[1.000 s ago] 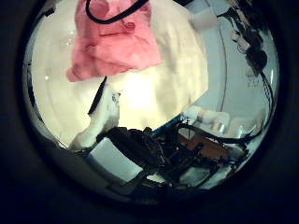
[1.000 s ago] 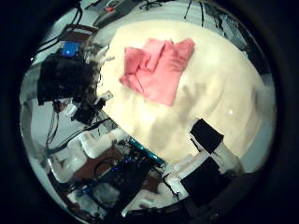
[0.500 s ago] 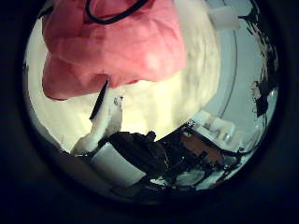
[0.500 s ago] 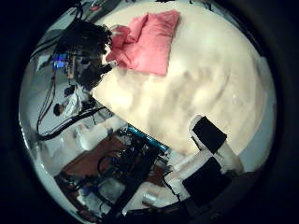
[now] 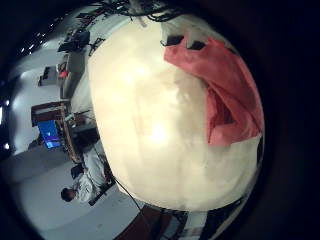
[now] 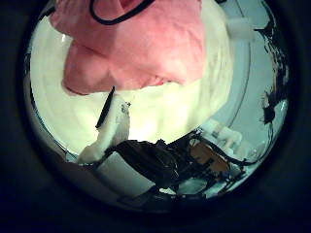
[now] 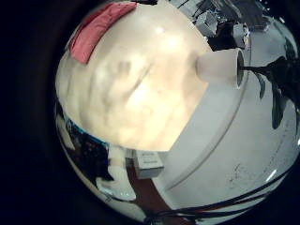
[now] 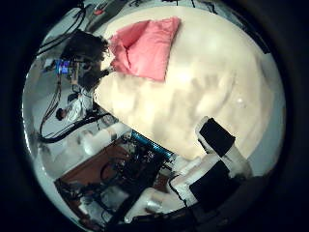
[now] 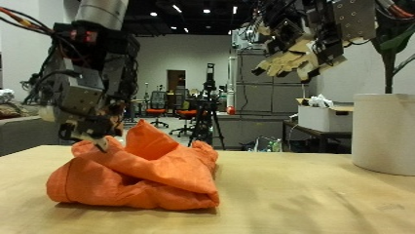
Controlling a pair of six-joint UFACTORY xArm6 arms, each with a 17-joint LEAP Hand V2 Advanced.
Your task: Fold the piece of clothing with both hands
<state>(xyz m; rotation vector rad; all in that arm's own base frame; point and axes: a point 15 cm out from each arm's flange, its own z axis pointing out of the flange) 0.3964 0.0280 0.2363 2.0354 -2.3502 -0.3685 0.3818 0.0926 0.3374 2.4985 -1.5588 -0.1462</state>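
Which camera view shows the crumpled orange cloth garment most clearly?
The outside view: the crumpled orange cloth garment lies whole on the table under the left hand. Left thumb-side view crops it; the other palm views show it smaller, near the table's edge.

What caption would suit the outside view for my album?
Left hand at the top of a crumpled orange garment on the table; right hand raised, open.

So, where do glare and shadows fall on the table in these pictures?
Left little finger side palm view: a bright glare patch on the table, beside the orange cloth. Right little finger side palm view: a soft, mottled shadow near the tabletop's middle. Outside view: the cloth throws a thin dark shadow under its edge.
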